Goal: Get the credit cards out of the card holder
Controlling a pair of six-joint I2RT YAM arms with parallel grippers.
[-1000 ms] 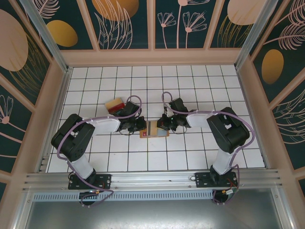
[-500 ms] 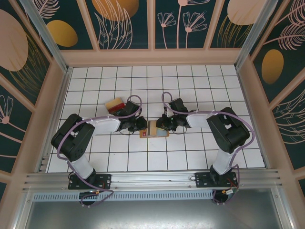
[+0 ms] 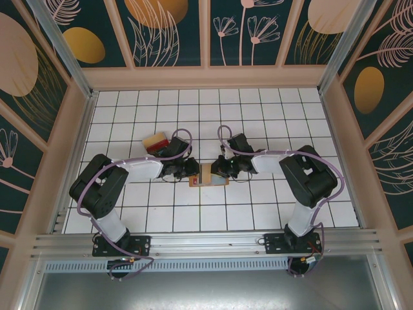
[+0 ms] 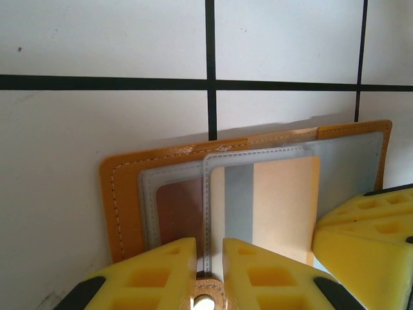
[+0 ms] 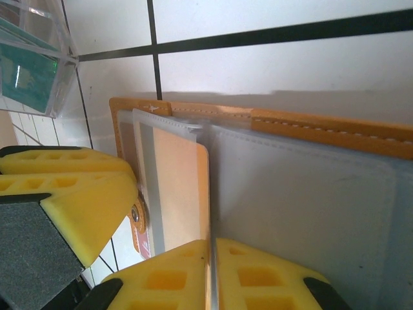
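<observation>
**Right jaws closing on a card in the open card holder, mid-counter**

The card holder lies opened out flat on the white tiled counter, about midway between the two arms. In the top view its long axis runs left to right across the counter, with one half toward each arm.

The left gripper sits at the holder's left half and the right gripper at its right half, tips pointing toward each other and close together.

In the left wrist view the holder's orange-brown stitched cover frames grey-blue clear pockets. A tan card sits in the upper pocket, its long axis running away from the jaws. A reddish card shows through the pocket beside it. The left gripper has its yellow pads drawn nearly together, with the edge of a pocket leaf and the holder's snap showing through the gap between them. One yellow pad of the other gripper shows at the right.

In the right wrist view the right gripper is closing on the orange edge of the tan card, pads all but touching on it. The tan card lies just left of that edge, and the cover's edge runs along the far side.

Loose cards, tan and red, lie well apart from the holder at the far left, partly behind the left arm.
</observation>
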